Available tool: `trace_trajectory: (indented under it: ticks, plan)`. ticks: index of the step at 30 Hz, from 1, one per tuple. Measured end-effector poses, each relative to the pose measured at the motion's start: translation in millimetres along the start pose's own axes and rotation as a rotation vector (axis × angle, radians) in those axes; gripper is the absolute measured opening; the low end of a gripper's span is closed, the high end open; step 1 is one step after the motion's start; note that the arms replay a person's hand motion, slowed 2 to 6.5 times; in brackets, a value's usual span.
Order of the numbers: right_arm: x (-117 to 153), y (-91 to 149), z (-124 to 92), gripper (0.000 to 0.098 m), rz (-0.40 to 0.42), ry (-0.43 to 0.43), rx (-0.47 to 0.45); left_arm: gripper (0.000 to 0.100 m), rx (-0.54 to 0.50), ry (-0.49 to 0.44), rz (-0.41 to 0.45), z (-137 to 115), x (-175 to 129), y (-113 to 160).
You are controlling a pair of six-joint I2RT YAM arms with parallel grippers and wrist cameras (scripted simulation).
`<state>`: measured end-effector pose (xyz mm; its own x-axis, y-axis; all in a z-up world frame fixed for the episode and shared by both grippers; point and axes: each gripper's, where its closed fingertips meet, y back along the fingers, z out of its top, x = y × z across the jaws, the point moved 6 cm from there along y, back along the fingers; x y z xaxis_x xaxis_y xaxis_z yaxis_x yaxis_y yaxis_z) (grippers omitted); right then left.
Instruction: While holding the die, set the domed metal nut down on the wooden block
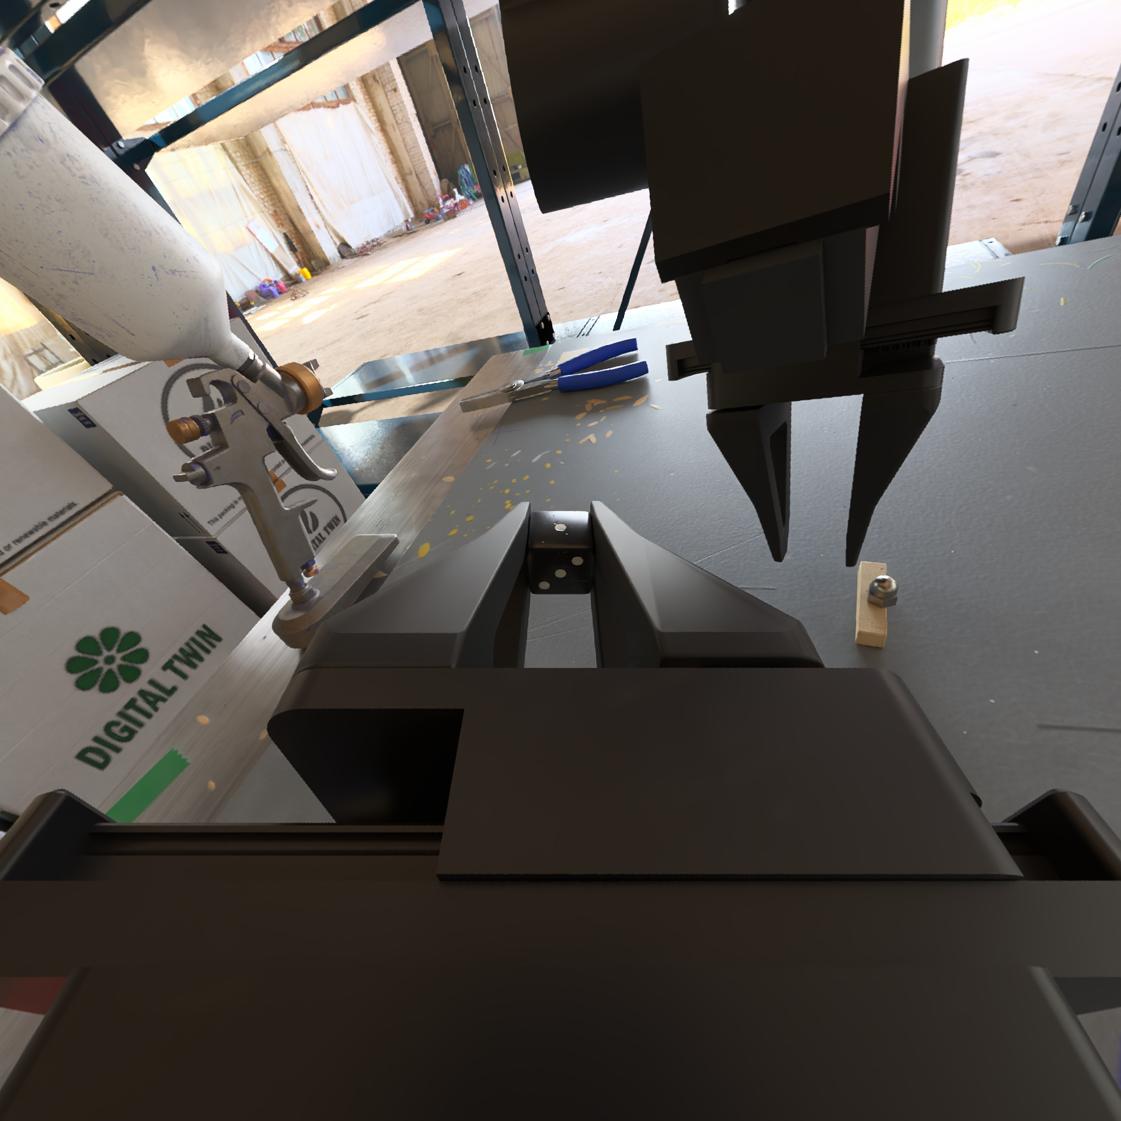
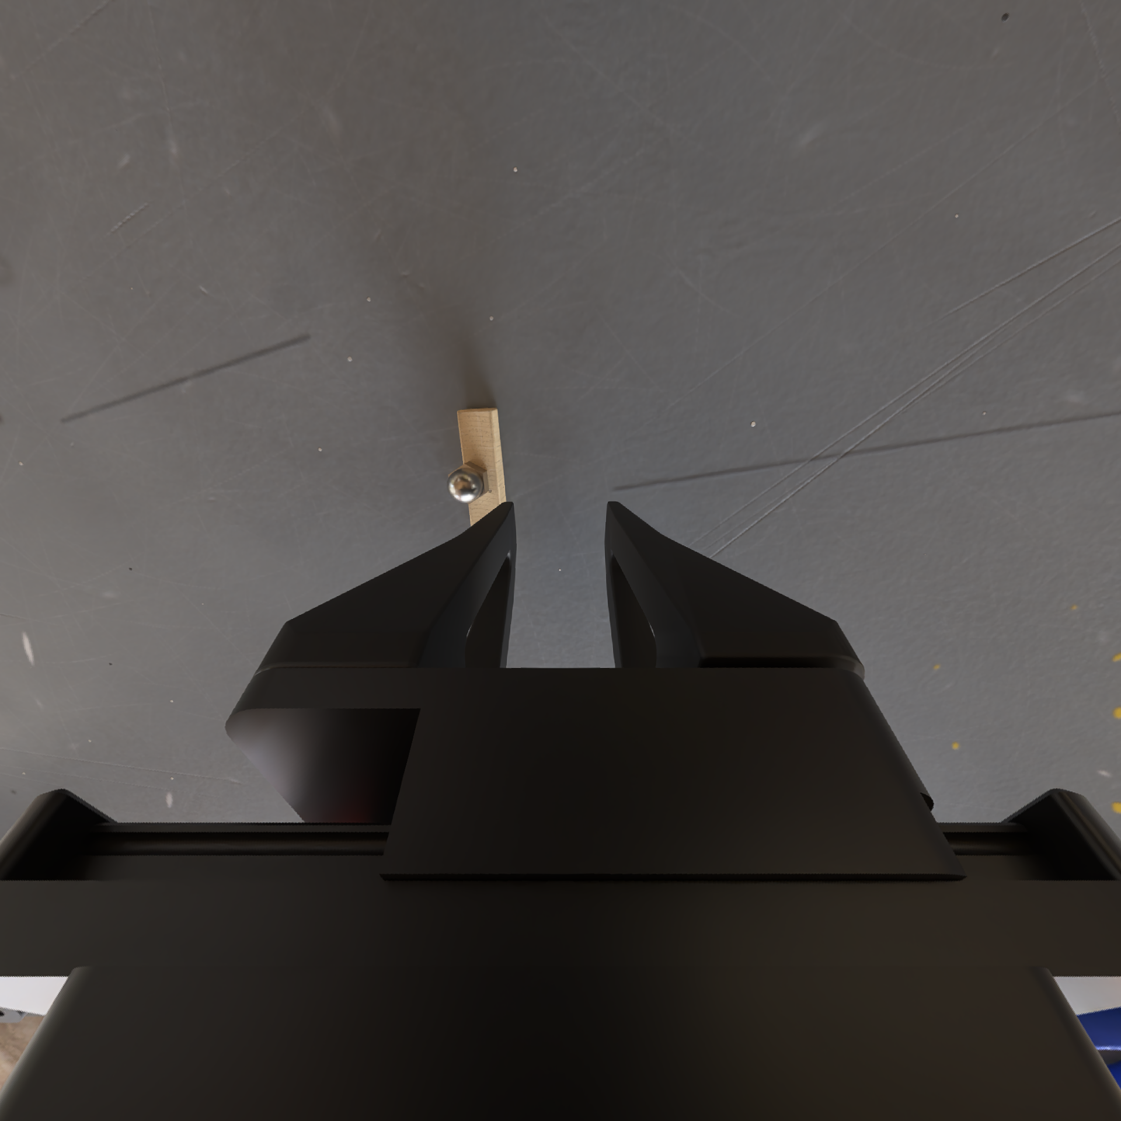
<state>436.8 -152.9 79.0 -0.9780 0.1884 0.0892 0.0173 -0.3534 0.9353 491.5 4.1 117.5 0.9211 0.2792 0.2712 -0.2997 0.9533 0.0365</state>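
My left gripper (image 1: 559,549) is shut on a black die (image 1: 559,559) with white pips, held above the grey table. A small pale wooden block (image 1: 871,609) lies on the table to the right, with the domed metal nut (image 1: 882,587) resting on it. My right gripper (image 1: 813,559) hangs open and empty just above and left of the block in the left wrist view. In the right wrist view the right gripper (image 2: 559,512) is open, and the nut (image 2: 464,484) sits at the left edge of the block (image 2: 482,452) ahead of the left fingertip.
A metal spray gun (image 1: 255,449) stands on a base by white cardboard boxes (image 1: 109,655) at the left. A long wooden plank (image 1: 388,515) runs diagonally. Blue-handled pliers (image 1: 582,373) lie at the back. Paint flecks scatter over the grey table (image 1: 1001,485).
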Motion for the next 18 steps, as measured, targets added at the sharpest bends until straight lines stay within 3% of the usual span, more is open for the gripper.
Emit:
trace_trajectory:
  ticks: [8, 18]
  plan:
    - [-2.1, -3.8, -2.0, 0.0184, 0.017, -0.011, 0.009, 0.016, 0.000, -0.001, 0.000, -0.1, 0.0, 0.0]
    - [-1.5, -4.9, -3.8, 0.0035, 0.068, -0.042, 0.005, 0.016, 0.004, -0.003, -0.005, -1.0, -0.8, 0.0]
